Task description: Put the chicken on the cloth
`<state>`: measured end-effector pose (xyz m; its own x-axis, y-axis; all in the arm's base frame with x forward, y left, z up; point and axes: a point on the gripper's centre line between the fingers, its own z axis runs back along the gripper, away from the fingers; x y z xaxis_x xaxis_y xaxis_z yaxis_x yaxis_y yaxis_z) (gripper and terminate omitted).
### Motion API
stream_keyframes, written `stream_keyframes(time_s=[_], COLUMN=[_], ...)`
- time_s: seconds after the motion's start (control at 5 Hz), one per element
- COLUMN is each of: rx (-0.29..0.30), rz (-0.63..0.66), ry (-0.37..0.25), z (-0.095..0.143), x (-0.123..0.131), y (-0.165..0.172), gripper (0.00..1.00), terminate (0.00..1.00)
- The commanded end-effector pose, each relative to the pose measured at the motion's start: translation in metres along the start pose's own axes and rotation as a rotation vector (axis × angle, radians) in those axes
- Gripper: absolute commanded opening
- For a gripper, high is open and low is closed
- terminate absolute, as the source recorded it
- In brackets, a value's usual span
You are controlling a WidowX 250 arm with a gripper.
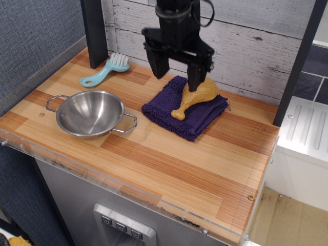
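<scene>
Glossy golden-tan plastic drumstick (195, 97) lies on fuzzy dark purple towel (185, 113); black gripper (177, 72), fingers spread apart, hovers at its 11 o'clock.

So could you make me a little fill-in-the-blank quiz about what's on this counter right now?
1. The chicken lies on the purple ____.
2. The gripper hangs above it with its fingers ____.
3. The steel bowl holds ____.
4. The blue brush lies to the ____ of the cloth in this view.

Missing words: cloth; open; nothing; left
</scene>
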<state>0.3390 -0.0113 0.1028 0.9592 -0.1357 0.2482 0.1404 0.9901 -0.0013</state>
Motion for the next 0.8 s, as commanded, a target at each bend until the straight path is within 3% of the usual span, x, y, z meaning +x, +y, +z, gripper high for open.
stream_keyframes(time_s=[0.0,0.4,0.6], rx=[0.041,0.04,0.04], rz=[0.073,0.096,0.096], ry=[0.072,0.089,0.089], z=[0.008,0.008,0.008], x=[-0.032,-0.042,-0.042], y=[0.016,0.021,0.021], gripper=[1.0,1.0,1.0], terminate=[0.0,0.0,1.0])
